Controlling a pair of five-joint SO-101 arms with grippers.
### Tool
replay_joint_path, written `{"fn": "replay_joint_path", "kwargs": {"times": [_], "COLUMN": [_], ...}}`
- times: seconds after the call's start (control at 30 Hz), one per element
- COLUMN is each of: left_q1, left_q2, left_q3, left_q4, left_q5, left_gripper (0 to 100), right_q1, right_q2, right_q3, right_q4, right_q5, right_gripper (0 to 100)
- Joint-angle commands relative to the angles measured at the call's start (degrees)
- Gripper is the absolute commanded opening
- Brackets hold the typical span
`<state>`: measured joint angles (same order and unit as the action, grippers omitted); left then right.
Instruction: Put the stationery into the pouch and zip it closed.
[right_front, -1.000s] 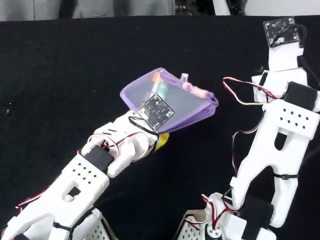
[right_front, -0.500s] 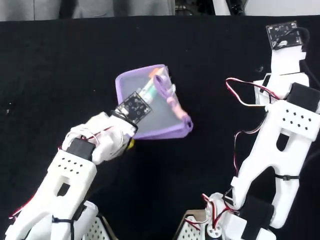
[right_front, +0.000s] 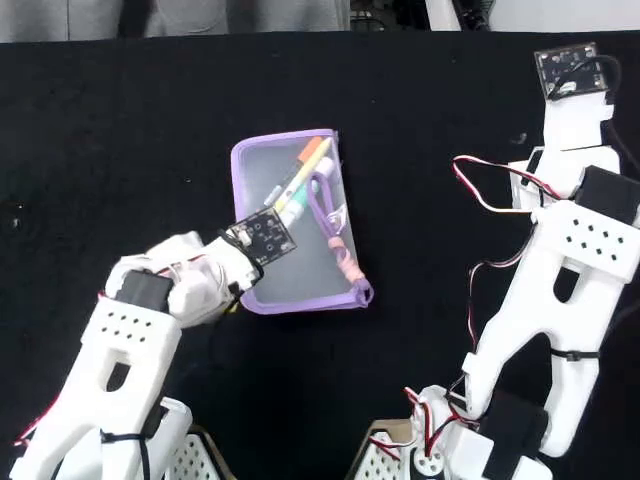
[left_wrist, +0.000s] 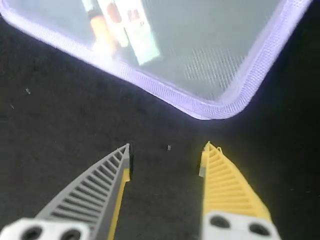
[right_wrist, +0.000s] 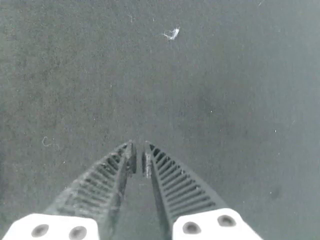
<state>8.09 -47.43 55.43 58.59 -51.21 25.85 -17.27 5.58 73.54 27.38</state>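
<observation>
A black table (right_front: 100, 150) carries 2 arms. The right arm (right_front: 560, 280) stands upright at the right side, well apart from the pouch. The left arm (right_front: 130, 330) stretches from the near left toward the middle.

The pouch (right_front: 310, 265) lies flat at the table's middle, a clear panel with a purple border. Its long axis runs from far to near, leaning slightly right at the near end. From above, a purple and pink strap (right_front: 335, 225) trails along its right edge; whether the zip is closed I cannot tell. Inside, 2 or 3 pens (right_front: 300, 175) lie slanted, with an orange end at the far right and the other ends toward the near left.

The left wrist view adds detail. The left gripper (left_wrist: 167, 146) is partly open and holds nothing, just short of a pouch corner (left_wrist: 225, 75), with the pens (left_wrist: 135, 35) beyond. The right wrist view has the right gripper (right_wrist: 139, 147) nearly pinched together, empty, over bare table (right_wrist: 225, 75).
</observation>
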Motion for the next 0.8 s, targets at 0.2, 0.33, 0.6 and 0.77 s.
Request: {"fn": "replay_joint_path", "kwargs": {"times": [0.2,0.33,0.6,0.77], "left_q1": [-5.32,-9.8,-14.9,-14.73], "left_q2": [-0.7,-4.84,-32.97,-52.4], "left_q3": [-14.64,-15.25,-11.38,-1.36], "left_q4": [6.77,6.77,8.53,10.37], "left_q5": [8.0,15.56,32.18,34.37], "left_gripper": [2,4,3,3], "right_q1": [-0.26,-0.53,-2.2,-4.22], "right_q2": [-0.13,-0.22,-11.03,-23.52], "right_q3": [-1.8,-1.98,4.26,15.34], "right_q4": [3.08,3.16,2.81,-0.09], "right_q5": [0.0,-0.53,-0.53,-0.53], "right_gripper": [1.2,1.2,1.1,1.1]}}
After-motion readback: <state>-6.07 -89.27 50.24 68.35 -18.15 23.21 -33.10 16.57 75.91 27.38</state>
